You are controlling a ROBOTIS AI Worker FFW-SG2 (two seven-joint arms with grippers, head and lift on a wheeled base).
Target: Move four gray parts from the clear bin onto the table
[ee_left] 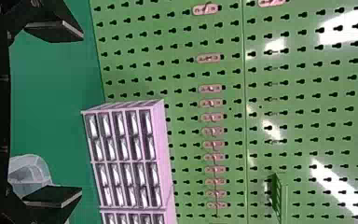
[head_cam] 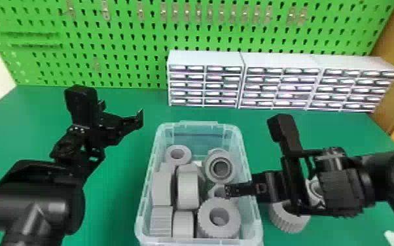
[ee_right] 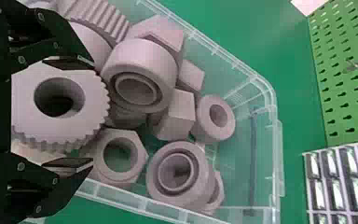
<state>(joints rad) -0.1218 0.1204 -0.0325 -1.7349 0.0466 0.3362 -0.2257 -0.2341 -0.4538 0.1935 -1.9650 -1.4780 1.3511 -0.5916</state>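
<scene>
And the right hand (head_cam: 228, 190) is pointing to nine o'clock, its arm lying nearly level from the three o'clock edge and crossing over the wall of the clear bin (head_cam: 141, 209). In its wrist view, the right hand (ee_right: 72, 113) is holding its fingers well apart, a toothed gear (head_cam: 234, 214) showing between them; whether they're touching it, I cannot tell. Gray parts (head_cam: 188, 188) are crowding the bin: rings, nuts, blocks. Outside it, at four o'clock, another gray gear (head_cam: 289, 219) is sitting on the desk (head_cam: 114, 183), partly under the right arm.

Over at ten o'clock from the bin, the left hand (head_cam: 121, 112) is hanging above the desk, fingers spread wide with nothing between them, its arm rising from seven o'clock. Drawers (head_cam: 206, 59) are standing at one o'clock, just in front of the green pegboard (head_cam: 108, 42).
</scene>
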